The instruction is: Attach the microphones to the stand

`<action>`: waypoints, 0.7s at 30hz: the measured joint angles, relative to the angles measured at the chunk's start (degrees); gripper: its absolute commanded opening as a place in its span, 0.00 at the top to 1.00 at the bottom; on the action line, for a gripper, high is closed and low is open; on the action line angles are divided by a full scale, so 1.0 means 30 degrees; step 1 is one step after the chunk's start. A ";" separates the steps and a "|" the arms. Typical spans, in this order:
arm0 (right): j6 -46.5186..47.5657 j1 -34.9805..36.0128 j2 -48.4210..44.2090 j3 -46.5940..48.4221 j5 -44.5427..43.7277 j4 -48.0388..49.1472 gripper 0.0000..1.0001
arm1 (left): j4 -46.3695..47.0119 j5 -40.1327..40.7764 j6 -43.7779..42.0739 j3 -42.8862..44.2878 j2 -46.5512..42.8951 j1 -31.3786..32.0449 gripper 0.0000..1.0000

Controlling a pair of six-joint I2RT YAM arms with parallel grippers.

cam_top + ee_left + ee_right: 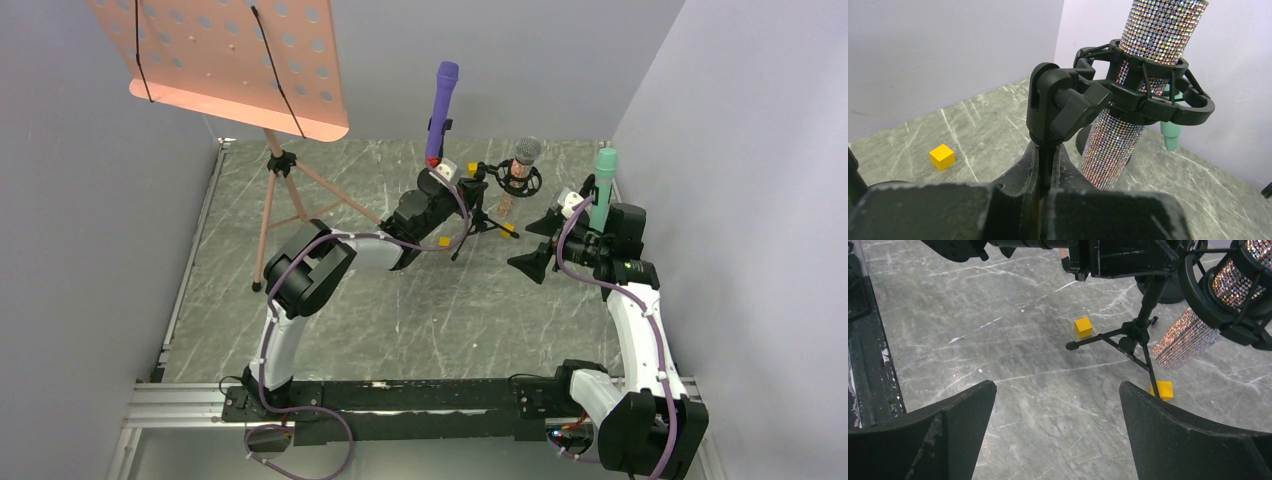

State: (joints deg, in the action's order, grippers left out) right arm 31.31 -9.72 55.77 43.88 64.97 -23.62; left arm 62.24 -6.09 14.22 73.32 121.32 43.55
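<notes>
The glittery copper microphone (1128, 125) with its silver mesh head (527, 150) sits upright in the black ring mount (1148, 97) of a small tripod stand (1135, 335). My left gripper (1048, 155) is shut on the stand's thin pole, just under the swivel joint (1063, 100). The purple microphone (442, 110) stands upright behind my left wrist. Upright beside my right wrist is the mint green microphone (603, 190), whose lower end (1170, 132) shows behind the mount. My right gripper (1058, 387) is open over bare floor, right of the stand, also seen from above (535, 245).
An orange perforated music stand (230, 60) on thin legs (275, 200) rises at the back left. Small yellow cubes (1083, 327) (1162, 389) lie by the tripod's feet, and another (942, 156) lies left of the pole. Grey walls close in the marbled floor (400, 310).
</notes>
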 measured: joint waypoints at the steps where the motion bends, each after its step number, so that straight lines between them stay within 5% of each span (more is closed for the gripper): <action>1: 0.0015 0.0000 0.0000 0.0000 0.0000 -0.0007 0.00 | -0.0029 0.0146 -0.0066 0.0000 0.0000 0.0146 1.00; 7: 0.0087 0.0000 0.0000 0.0000 0.0007 -0.0124 0.00 | -0.0073 0.0678 -0.0226 0.0000 0.0000 0.0503 1.00; 21: 0.0219 0.0000 0.0000 0.0000 0.0007 -0.0131 0.00 | 0.1100 0.0459 -0.0838 -0.0954 -0.0044 0.0714 0.77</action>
State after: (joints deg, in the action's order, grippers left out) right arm 31.97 -9.72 55.77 43.88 64.99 -24.01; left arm 65.54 -4.71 11.70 70.46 121.19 45.69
